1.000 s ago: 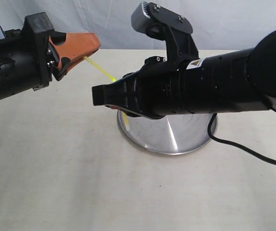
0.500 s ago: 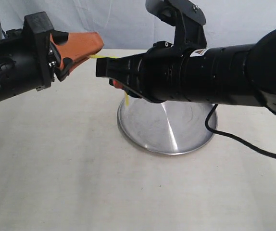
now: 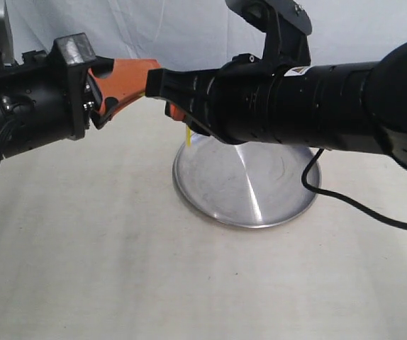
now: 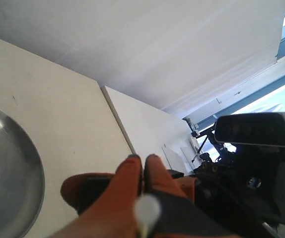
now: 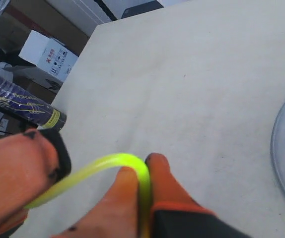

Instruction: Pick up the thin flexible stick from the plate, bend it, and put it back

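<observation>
The thin flexible stick (image 5: 108,162) is a yellow-green strand curved into a tight arc between my two grippers, above the table. My right gripper (image 5: 144,164) is shut on one end of it. My left gripper (image 4: 142,159) is shut on the other end, whose blurred pale tip (image 4: 147,210) pokes out behind the fingers. In the exterior view the left gripper (image 3: 152,73) nearly meets the right gripper (image 3: 175,110), and a short piece of stick (image 3: 188,134) hangs below them. The silver plate (image 3: 260,205) lies on the table beneath the right arm.
The pale tabletop (image 3: 104,255) spreads around the plate. The right arm's black body (image 3: 317,106) crosses over the plate's far side, and its cable (image 3: 359,209) trails off to the right. Boxes (image 5: 47,53) stand beyond the table edge.
The right gripper has risen from just over the plate and closed in on the left gripper. The left gripper has shifted right. The stick has gone from a straight span to a tight arc.
</observation>
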Tool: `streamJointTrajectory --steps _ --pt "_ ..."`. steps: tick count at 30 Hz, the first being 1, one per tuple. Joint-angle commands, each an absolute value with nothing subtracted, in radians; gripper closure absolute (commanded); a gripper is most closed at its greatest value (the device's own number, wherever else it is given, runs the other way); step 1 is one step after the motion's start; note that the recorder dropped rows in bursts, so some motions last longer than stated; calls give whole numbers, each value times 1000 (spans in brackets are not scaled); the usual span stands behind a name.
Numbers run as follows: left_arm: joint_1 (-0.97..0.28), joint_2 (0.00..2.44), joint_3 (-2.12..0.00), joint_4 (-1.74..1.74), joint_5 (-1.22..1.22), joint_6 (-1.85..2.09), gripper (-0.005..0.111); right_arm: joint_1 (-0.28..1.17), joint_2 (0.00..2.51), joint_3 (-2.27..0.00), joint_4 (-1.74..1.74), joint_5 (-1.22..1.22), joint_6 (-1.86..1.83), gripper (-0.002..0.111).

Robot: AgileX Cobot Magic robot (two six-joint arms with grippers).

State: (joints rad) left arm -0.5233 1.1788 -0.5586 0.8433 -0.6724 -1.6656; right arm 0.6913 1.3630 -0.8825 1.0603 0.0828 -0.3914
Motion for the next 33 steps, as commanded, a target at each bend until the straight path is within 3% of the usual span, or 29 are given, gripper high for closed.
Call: streamJointTrajectory --steps 1,33 --pt "-543 1188 -550 927 -664 -1656 107 690 1354 -901 1085 16 -389 109" --pt "-539 1188 -550 1180 -620 -1717 107 688 1354 -901 1109 25 -384 109"
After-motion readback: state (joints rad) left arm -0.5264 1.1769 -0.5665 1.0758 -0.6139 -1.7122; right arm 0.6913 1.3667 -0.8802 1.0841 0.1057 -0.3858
